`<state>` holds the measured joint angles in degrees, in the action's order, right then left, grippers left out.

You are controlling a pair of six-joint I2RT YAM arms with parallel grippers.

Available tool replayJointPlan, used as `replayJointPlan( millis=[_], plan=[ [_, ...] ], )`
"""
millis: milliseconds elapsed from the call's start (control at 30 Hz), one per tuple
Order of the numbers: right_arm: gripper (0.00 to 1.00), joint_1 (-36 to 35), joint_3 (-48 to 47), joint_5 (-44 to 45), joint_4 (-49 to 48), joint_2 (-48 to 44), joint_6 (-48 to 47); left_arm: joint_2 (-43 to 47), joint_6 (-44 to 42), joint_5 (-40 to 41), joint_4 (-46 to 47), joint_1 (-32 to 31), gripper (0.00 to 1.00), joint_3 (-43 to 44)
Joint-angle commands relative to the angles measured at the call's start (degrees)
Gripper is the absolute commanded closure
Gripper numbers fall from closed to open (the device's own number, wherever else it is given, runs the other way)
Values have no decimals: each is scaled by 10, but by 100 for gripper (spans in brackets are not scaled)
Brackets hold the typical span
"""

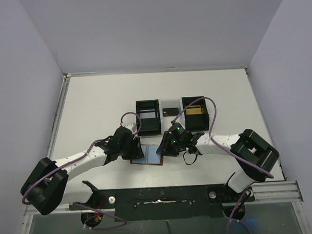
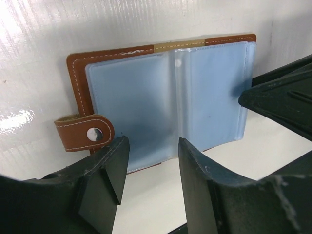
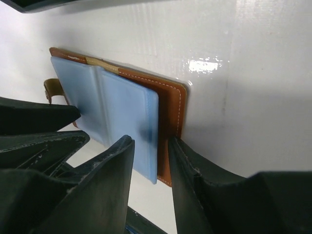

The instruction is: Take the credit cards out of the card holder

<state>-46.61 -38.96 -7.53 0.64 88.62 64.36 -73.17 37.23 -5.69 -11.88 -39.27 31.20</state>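
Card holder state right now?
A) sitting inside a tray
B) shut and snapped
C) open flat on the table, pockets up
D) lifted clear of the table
C: the card holder lies spread open on the table, its blue pockets face up and its snap tab undone at the side.

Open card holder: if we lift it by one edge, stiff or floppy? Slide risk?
Probably floppy: the card holder is a thin bifold lying open, so the free half would likely hinge down. The blue plastic sleeves look thin and smooth, so likely slippery. On the glossy table it may slide when pushed.
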Motion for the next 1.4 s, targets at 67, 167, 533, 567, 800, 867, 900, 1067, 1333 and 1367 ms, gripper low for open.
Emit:
replayJointPlan(
  millis=[67,167,533,567,800,867,900,1067,1333,1367],
  plan=[
    [64,-4,-11,-12,-23,20,3,-3,12,9,22,3,55,-18],
    [68,-5,-7,-25,-47,24,3,-8,12,-5,38,3,56,-27],
    [78,-4,8,-95,-177,50,27,-14,14,-23,56,2,66,-34],
    [80,-3,11,-99,-188,54,32,-12,15,-24,57,2,66,-34],
    [100,-1,18,-76,-166,36,32,23,27,-16,43,2,62,-27],
    [100,3,23,-51,-132,9,24,45,30,-3,27,2,58,-20],
    [100,5,24,-38,-112,-5,20,55,32,4,21,3,57,-17],
    [100,6,10,-28,-33,-23,-14,71,34,17,12,3,51,-7],
    [100,1,2,-33,-26,-1,-13,11,28,-16,45,-2,51,4],
    [100,0,-1,-34,-26,2,-14,6,28,-21,49,-2,52,5]
  ],
)
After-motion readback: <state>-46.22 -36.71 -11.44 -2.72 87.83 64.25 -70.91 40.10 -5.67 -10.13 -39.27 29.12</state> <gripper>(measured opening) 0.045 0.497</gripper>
